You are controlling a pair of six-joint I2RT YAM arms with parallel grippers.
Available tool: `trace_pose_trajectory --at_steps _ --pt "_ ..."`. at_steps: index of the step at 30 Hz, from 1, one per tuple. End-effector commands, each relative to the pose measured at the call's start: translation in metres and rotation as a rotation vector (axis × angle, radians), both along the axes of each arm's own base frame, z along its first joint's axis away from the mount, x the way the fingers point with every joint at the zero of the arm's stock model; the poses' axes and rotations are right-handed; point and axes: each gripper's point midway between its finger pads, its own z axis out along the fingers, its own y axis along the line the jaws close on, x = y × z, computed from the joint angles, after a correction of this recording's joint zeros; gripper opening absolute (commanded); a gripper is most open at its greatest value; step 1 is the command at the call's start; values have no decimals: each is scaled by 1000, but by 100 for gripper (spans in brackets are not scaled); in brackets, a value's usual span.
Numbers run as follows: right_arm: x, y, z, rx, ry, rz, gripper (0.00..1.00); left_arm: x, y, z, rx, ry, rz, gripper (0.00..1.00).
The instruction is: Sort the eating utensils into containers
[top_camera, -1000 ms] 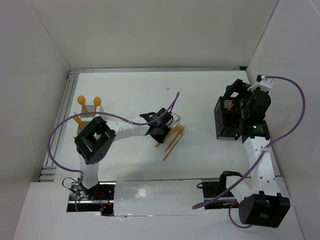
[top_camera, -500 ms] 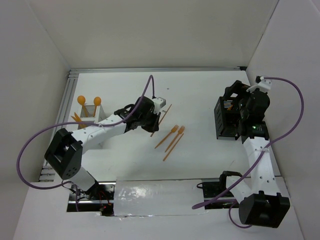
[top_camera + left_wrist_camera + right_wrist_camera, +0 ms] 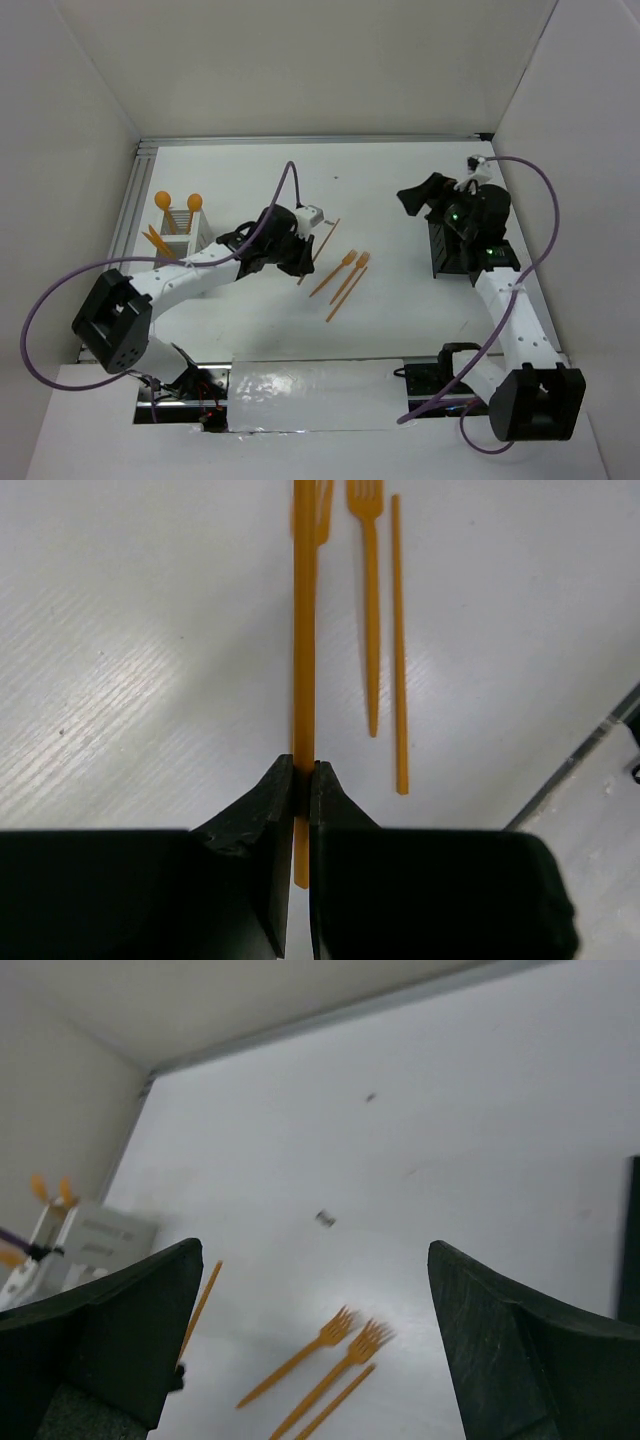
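The white slotted caddy (image 3: 180,235) held two round-bowled orange spoons (image 3: 163,199) upright. The left gripper (image 3: 302,780) was clamped on a thin orange chopstick (image 3: 303,630). Two pronged forks (image 3: 350,266) lay at its four o'clock. The black caddy (image 3: 445,262) had its contents hidden. At its eleven o'clock the right gripper (image 3: 312,1250) hung with jaws wide apart.

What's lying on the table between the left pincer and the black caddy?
Two orange forks and a plain orange chopstick lie loose there, clearest in the top view.
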Motion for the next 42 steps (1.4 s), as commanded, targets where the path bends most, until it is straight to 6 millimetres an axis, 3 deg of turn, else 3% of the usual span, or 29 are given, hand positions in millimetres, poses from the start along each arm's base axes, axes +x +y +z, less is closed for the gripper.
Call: trace_pose_trajectory --at_steps 1,6,8,17,19,20,22,23,24,26,27,29,31,33,34,36,37,38,40,42 --pt "-12 57 6 124 5 191 100 10 -25 66 -218 -156 -45 12" --pt "-22 111 -6 148 48 293 100 4 -47 98 -342 -208 -126 12" --pt "-23 132 -12 148 68 320 100 7 -56 103 -341 -211 -142 12" --pt "-16 166 -19 86 68 310 99 7 -75 115 -360 -224 -174 11" --pt "-17 173 -25 69 76 312 92 8 -76 121 -374 -236 -176 11" --pt "-15 173 -27 64 80 289 87 7 -78 124 -381 -240 -184 11" --pt "-15 174 -28 61 79 279 57 6 -79 128 -388 -242 -200 13" --pt "-15 174 -26 65 77 269 39 5 -79 126 -384 -237 -201 16" --pt "-14 172 -25 66 74 253 8 6 -80 124 -381 -231 -202 19" --pt "-12 168 -20 62 69 225 0 7 -79 119 -368 -221 -188 30" --pt "-9 160 -20 45 75 177 0 7 -79 118 -366 -217 -184 61" --pt "0 144 -12 -8 56 100 0 10 -77 114 -349 -213 -160 99" --pt "11 115 -13 -81 70 -22 0 10 -74 114 -338 -219 -152 100" --pt "27 79 7 -154 24 -135 0 6 -66 103 -303 -200 -144 100" --pt "33 56 12 -186 16 -229 0 8 -62 111 -303 -224 -122 100" --pt "41 15 25 -254 -12 -361 0 12 -46 101 -283 -216 -88 100" --pt "43 -8 32 -291 -21 -446 0 6 -47 110 -304 -218 -107 100" --pt "48 -48 44 -319 -38 -550 0 9 -29 97 -283 -179 -79 100" --pt "53 -56 47 -340 -56 -547 0 9 -28 96 -283 -180 -91 100" --pt "57 -85 49 -403 -61 -601 0 7 -21 78 -239 -127 -87 99"
